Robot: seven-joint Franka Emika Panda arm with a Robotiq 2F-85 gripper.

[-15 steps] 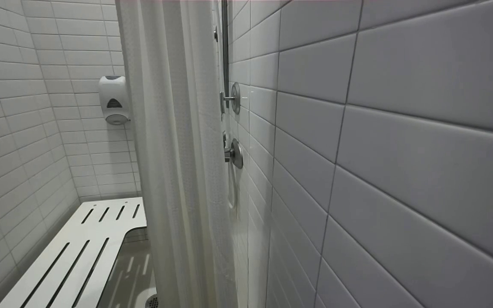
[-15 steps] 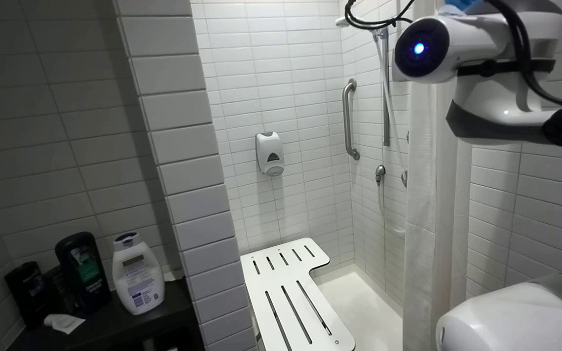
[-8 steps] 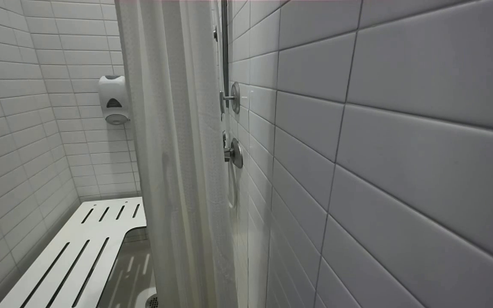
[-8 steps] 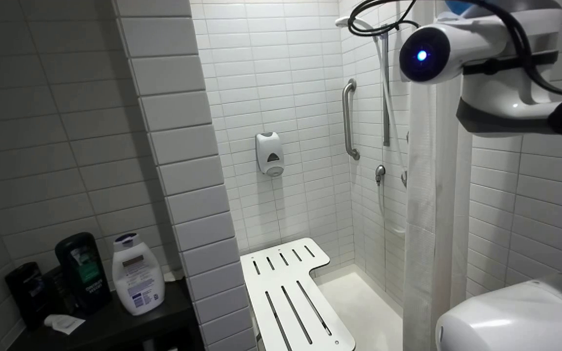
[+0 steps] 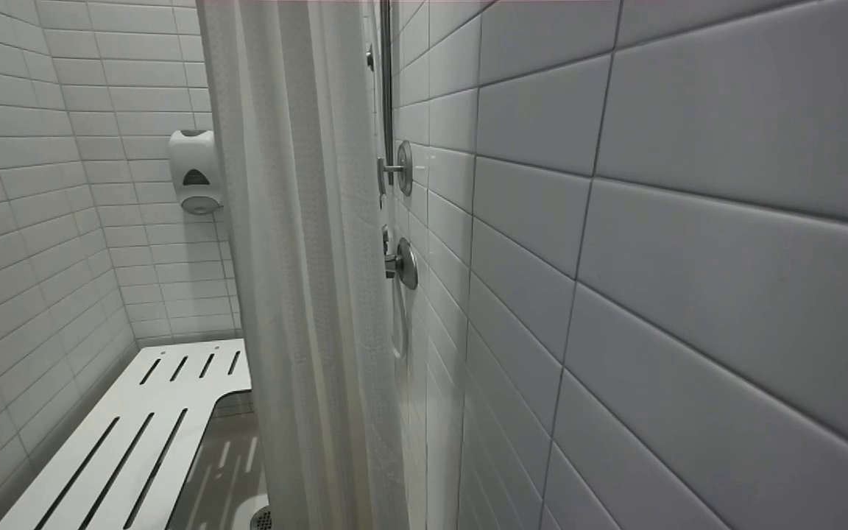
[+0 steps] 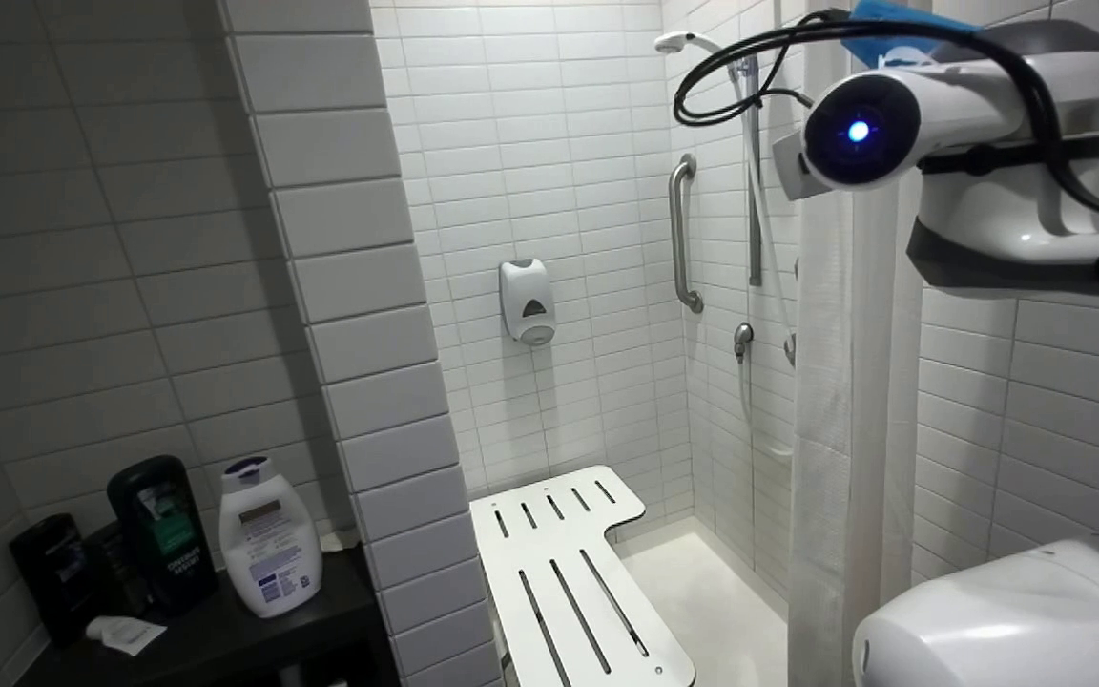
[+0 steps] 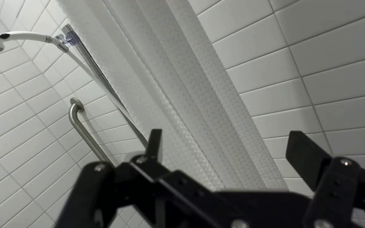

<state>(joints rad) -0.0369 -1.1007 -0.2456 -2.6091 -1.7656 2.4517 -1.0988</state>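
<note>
Pincer (image 7: 225, 139) spread wide, holding nothing; nearest to it is the shower curtain (image 7: 176, 79). From the wrist camera the curtain lies ahead, past the fingertips (image 7: 153, 142), backing most of the gap between them, with its long axis running aslant from upper left to lower right. Whether cloth and fingertips touch cannot be told. Upright, bunched folds of the curtain show in both exterior views; in an exterior view the lone arm (image 6: 979, 210) stands on its near side, level with its upper part.

Beyond the curtain's edge are a showerhead (image 7: 32, 35) and a steel grab bar (image 7: 87, 136). To the curtain's left, in both exterior views, lies a slotted bench (image 6: 549, 546), with a soap dispenser (image 6: 528, 301) on the tiled back wall (image 6: 511, 114) behind. Pale shower floor (image 6: 702, 582) shows between curtain and bench, and tiled wall (image 5: 689, 258) rises to the curtain's right. Well apart from the curtain, past a tiled pillar (image 6: 349, 277), a white bottle (image 6: 268, 544) and dark bottles (image 6: 163, 530) stand on a dark tabletop (image 6: 206, 639).
</note>
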